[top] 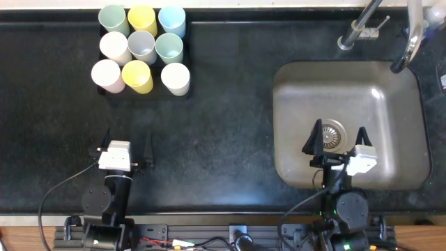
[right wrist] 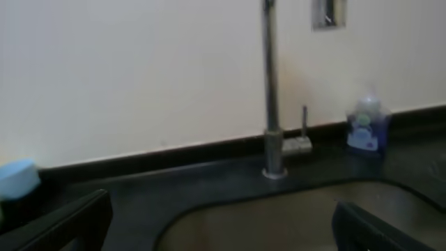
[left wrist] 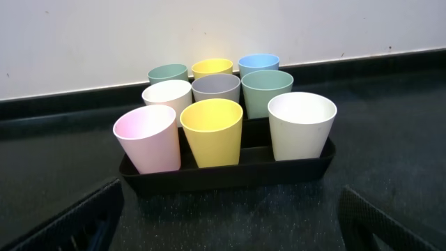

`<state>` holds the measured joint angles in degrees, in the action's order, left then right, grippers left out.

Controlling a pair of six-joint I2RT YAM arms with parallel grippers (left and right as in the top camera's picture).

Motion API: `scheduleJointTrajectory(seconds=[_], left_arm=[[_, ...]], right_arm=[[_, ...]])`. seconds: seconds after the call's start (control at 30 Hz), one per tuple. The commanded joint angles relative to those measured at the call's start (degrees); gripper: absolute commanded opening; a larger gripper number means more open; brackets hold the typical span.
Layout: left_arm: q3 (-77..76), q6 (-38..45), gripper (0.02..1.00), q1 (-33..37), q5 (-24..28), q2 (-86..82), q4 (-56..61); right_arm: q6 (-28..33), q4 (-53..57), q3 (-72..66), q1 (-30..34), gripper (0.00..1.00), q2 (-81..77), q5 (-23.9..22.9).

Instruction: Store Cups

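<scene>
Top view is showing nine cups [top: 141,49] clustered at the far left of the counter [top: 230,104], the left gripper [top: 128,139] hanging with jaws spread, apart from them, and the right gripper [top: 340,134] hanging equally spread at the sink [top: 390,97]. Left wrist view is showing the cups standing upright, three by three, in a black tray [left wrist: 230,178]. Right wrist view is showing a faucet [right wrist: 270,90] rising behind the sink.

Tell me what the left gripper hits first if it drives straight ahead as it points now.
Probably the wall behind the counter, above the cups, or the front-row yellow cup if the left gripper travels lower; its height is hard to judge. Bare countertop lies before the tray.
</scene>
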<state>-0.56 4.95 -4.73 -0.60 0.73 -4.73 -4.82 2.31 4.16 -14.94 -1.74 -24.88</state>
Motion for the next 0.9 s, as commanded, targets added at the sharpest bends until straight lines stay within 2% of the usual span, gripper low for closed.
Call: scheduleJointTrajectory(seconds=[0.03,0.27,0.87,0.9], left_arm=[[0.1,1.2,0.998,0.3,0.5,-0.6,-0.1],[0.1,1.2,0.998,0.3,0.5,-0.6,-0.1],[0.1,1.2,0.998,0.3,0.5,-0.6,-0.1],[0.1,1.2,1.000,0.3,0.5,-0.6,-0.1]], right_arm=[[0.1,-2.6,-4.0,5.2,0.998,1.3,-0.6],[0.1,0.2,-3.9,9.5,0.998,1.3,-0.6],[0.1,0.2,-3.9,9.5,0.998,1.6,-1.4],[-0.2,0.2,-3.9,9.5,0.996,1.6,0.0]])
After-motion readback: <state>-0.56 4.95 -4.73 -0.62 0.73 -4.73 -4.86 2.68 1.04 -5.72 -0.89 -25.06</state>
